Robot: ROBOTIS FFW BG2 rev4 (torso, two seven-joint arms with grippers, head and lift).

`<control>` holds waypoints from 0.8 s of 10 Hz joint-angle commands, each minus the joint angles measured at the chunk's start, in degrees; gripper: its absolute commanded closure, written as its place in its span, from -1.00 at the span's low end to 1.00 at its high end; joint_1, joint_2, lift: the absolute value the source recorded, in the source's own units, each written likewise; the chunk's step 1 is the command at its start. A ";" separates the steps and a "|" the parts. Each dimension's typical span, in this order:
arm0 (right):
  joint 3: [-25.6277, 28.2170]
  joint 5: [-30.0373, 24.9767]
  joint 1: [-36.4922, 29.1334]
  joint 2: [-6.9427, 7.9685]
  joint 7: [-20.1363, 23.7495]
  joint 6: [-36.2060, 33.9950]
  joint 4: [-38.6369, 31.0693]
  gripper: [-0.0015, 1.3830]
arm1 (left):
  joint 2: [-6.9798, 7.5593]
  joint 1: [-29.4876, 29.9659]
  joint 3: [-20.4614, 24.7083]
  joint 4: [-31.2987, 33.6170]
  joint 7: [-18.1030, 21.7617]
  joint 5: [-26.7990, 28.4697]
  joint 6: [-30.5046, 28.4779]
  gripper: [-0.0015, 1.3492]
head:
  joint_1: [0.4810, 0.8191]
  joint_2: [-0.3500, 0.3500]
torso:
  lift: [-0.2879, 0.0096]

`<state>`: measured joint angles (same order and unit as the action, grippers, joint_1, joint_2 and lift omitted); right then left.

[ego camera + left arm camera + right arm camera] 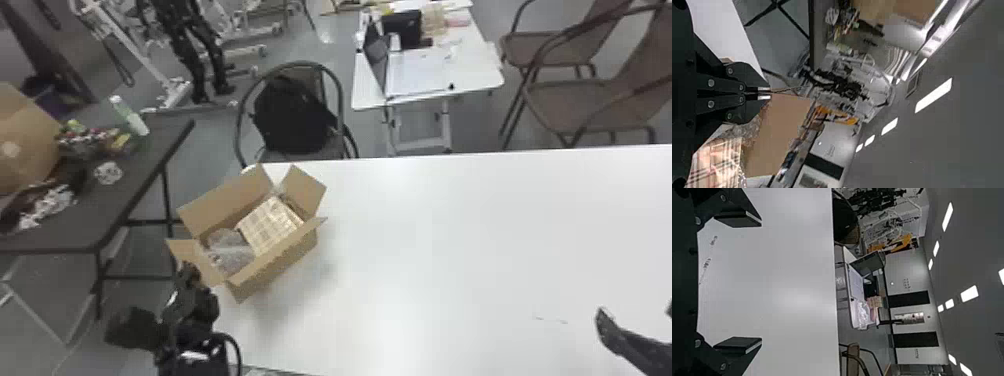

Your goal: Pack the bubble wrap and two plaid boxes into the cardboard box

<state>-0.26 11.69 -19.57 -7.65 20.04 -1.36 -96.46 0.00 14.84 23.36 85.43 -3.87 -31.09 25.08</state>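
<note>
Bubble wrap [231, 251], plaid box [269, 225] inside cardboard box [276, 266], left gripper [189, 272] together, right gripper [636, 314] apart

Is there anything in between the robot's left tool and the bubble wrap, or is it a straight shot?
Yes: in the head view, the cardboard box's left end flap stands between the left tool and the bubble wrap, which lies inside the box.
</note>
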 commanded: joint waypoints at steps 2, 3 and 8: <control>0.09 0.09 0.24 0.00 0.35 -0.57 0.22 -0.67 | -0.15 3.97 -9.56 -0.18 -15.90 -3.45 13.33 0.78 | 0.27 1.00 | 0.60; 0.09 0.09 0.24 0.00 0.35 -0.57 0.22 -0.67 | -0.15 4.67 -13.34 -0.35 -22.67 -3.89 17.28 0.78 | 0.27 1.00 | 0.60; 0.00 -0.18 0.24 -0.09 0.79 -0.92 0.13 -0.67 | -0.15 2.65 -20.81 -4.92 -34.71 0.60 28.53 -0.60 | 0.27 1.00 | 0.60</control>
<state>-0.26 11.58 -19.32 -7.72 20.83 -2.27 -96.19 0.00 17.39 2.36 80.58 -38.57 -31.58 53.49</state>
